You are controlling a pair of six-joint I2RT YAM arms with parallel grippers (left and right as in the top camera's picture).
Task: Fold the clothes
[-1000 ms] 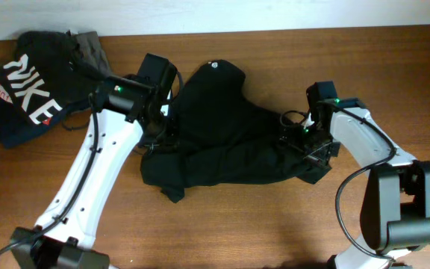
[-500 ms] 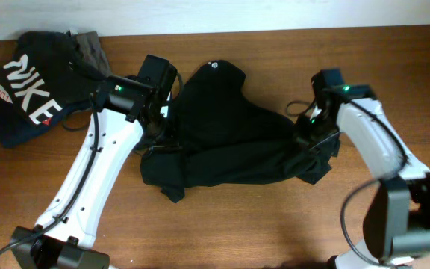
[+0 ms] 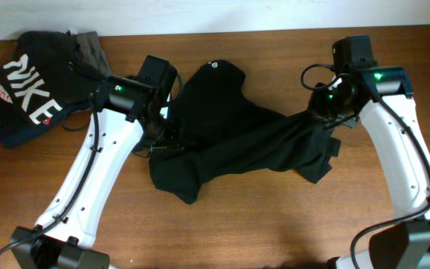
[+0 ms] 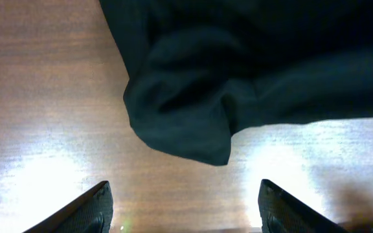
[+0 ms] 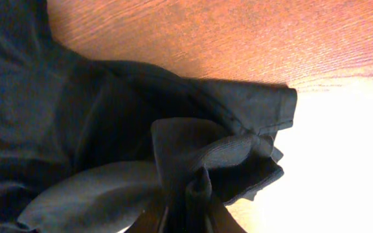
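The clothes, a plain black T-shirt (image 3: pixel 230 138), lie crumpled across the middle of the wooden table, with a tiny pale logo (image 3: pixel 215 65) at the far end. My right gripper (image 3: pixel 324 116) is shut on a bunch of fabric at the shirt's right side and holds it raised, so the cloth stretches toward it. In the right wrist view the gripper (image 5: pixel 190 210) pinches a gathered fold of the T-shirt (image 5: pixel 76 129). My left gripper (image 3: pixel 163 133) hovers at the shirt's left edge. In its wrist view the gripper (image 4: pixel 185 207) is open over bare wood, just short of a rounded fold of the T-shirt (image 4: pixel 186 110).
A dark garment with white NIKE lettering (image 3: pixel 25 90) is piled at the back left, with a grey garment (image 3: pixel 92 46) behind it. Bare wood (image 3: pixel 275 217) runs along the front of the table. A pale wall strip borders the far edge.
My right gripper shut on the shirt's right side and carried it up and toward the back right, pulling the cloth taut. My left gripper opened wider and stayed in place.
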